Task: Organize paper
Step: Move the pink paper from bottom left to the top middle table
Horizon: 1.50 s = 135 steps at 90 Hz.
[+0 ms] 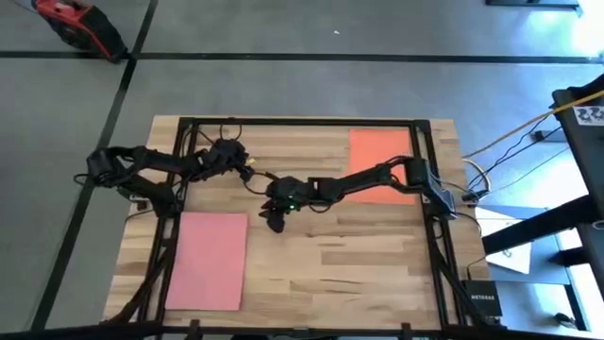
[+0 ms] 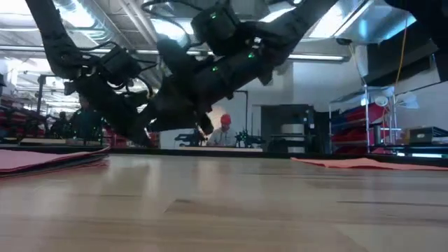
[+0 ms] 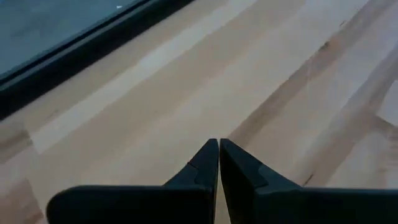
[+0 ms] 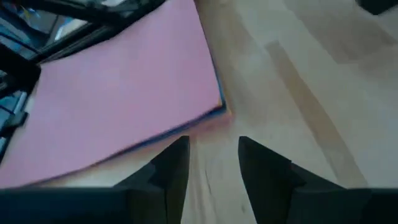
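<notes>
A stack of paper with a pink sheet on top (image 1: 209,260) lies flat on the table's near left; in the right wrist view a dark blue edge (image 4: 214,112) shows under the pink sheet (image 4: 118,99). An orange sheet (image 1: 380,165) lies flat at the far right. My right gripper (image 1: 276,221) hangs open over bare wood at the table's middle, just right of the pink stack's far right corner, its fingers (image 4: 212,146) holding nothing. My left gripper (image 1: 248,174) is shut (image 3: 218,146) above bare wood, left of the table's middle and toward the far edge.
A black frame (image 1: 302,122) runs along the table's far edge and down both sides. Bare wood lies between the two papers and along the near edge. In the low view the pink stack (image 2: 49,159) and the orange sheet (image 2: 371,163) lie flat at either side.
</notes>
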Tool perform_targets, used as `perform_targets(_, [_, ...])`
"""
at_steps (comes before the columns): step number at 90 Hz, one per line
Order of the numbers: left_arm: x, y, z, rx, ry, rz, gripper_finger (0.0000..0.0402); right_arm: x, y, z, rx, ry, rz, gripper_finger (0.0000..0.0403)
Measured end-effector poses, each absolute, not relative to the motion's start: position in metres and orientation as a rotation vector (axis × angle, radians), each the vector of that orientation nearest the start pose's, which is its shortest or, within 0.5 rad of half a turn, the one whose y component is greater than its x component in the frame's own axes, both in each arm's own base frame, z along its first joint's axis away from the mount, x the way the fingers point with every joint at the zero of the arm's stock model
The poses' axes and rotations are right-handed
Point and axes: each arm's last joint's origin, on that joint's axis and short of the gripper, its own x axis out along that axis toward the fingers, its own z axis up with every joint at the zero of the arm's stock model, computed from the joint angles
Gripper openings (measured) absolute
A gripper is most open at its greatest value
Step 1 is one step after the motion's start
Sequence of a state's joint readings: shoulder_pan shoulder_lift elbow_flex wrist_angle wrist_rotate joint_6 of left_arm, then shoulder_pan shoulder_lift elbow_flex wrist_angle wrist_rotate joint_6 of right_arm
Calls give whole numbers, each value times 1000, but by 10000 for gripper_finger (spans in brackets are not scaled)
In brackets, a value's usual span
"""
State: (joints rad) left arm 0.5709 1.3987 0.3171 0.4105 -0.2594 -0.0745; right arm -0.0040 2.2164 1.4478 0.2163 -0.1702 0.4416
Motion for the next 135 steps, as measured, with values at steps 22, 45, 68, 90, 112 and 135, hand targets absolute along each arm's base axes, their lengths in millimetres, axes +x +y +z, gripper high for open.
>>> perform_targets(22, [179,124,115,-180,658,824,0,495,3,131,481,568,45,128])
perform_targets(45, [179,124,115,-185,656,826,0,510,4,116,511,581,55,129])
perform_targets(68, [179,124,116,-184,654,826,0,515,5,118,503,562,32,129])
perform_targets(90, [179,124,116,-188,650,827,0,518,4,107,528,553,11,129])
perform_targets(112, [179,124,116,-189,649,827,0,521,4,99,543,549,-4,129])
perform_targets(135, [179,124,116,-189,651,827,0,534,4,89,558,547,6,115])
